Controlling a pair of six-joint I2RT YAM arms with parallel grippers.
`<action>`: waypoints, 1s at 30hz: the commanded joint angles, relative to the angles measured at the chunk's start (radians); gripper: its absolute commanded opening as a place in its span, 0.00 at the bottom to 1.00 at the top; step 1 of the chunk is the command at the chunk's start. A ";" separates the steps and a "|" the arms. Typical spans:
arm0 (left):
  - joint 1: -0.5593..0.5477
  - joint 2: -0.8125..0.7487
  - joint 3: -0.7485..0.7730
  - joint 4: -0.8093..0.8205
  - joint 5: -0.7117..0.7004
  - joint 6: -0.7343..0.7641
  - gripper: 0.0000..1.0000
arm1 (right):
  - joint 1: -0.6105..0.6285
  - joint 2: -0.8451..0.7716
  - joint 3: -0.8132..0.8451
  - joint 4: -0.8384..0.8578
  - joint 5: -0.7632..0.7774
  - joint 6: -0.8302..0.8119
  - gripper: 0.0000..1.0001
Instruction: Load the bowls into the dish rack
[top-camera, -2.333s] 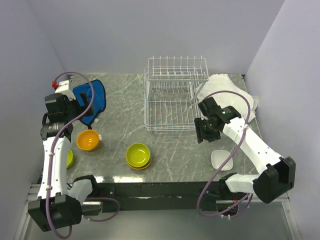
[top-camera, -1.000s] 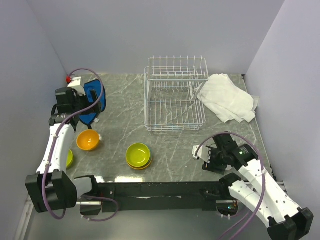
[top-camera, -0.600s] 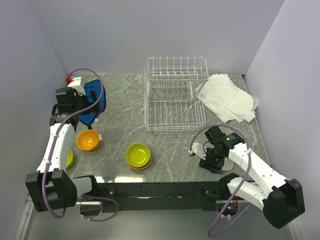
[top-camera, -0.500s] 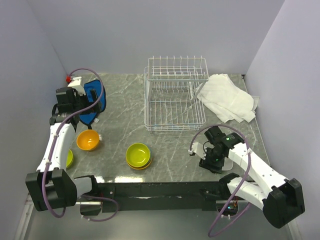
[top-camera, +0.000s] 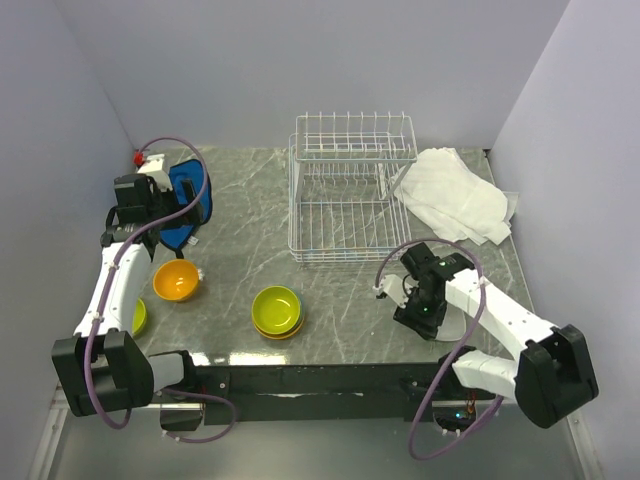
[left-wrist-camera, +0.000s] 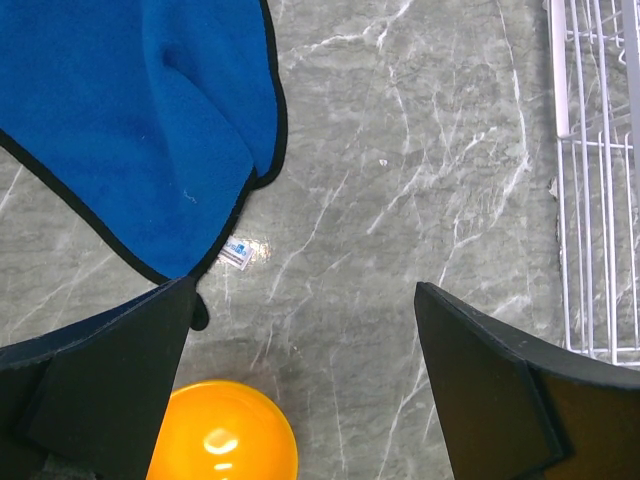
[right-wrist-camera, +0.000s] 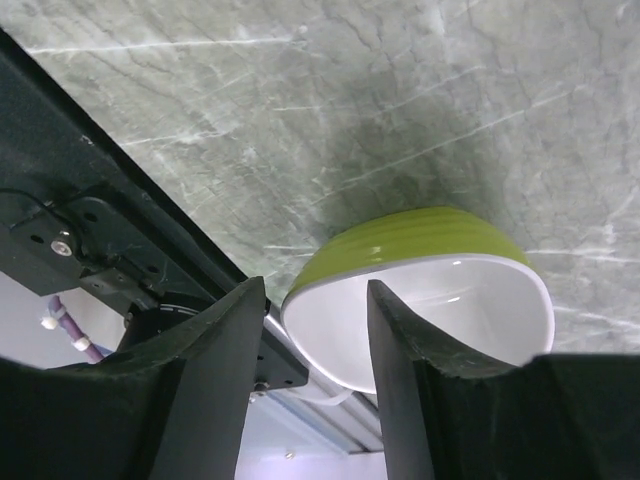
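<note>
Right pincer (right-wrist-camera: 315, 295) nips lime green bowl (right-wrist-camera: 420, 245) by its rim
Jaws nearly closed on it; left pincer (left-wrist-camera: 305, 292) gapes wide, empty, orange bowl (left-wrist-camera: 225, 440) near one finger

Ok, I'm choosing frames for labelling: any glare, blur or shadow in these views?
Top external: sharp and evenly lit, with a glare strip on the table at its near edge. Left wrist: a glare spot on the orange bowl, the left gripper's fingers dark. Right wrist: the green bowl sharp, the right gripper's fingers shadowed.
</note>
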 joint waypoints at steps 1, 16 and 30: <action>-0.002 0.001 0.019 0.045 -0.010 -0.001 0.99 | -0.001 0.057 0.056 0.010 0.048 0.096 0.53; -0.004 -0.024 0.045 0.019 -0.022 0.005 0.99 | 0.010 0.106 0.067 0.006 0.075 0.175 0.30; -0.002 -0.051 0.082 0.029 0.001 0.020 0.99 | 0.007 -0.014 0.154 -0.177 0.160 0.236 0.00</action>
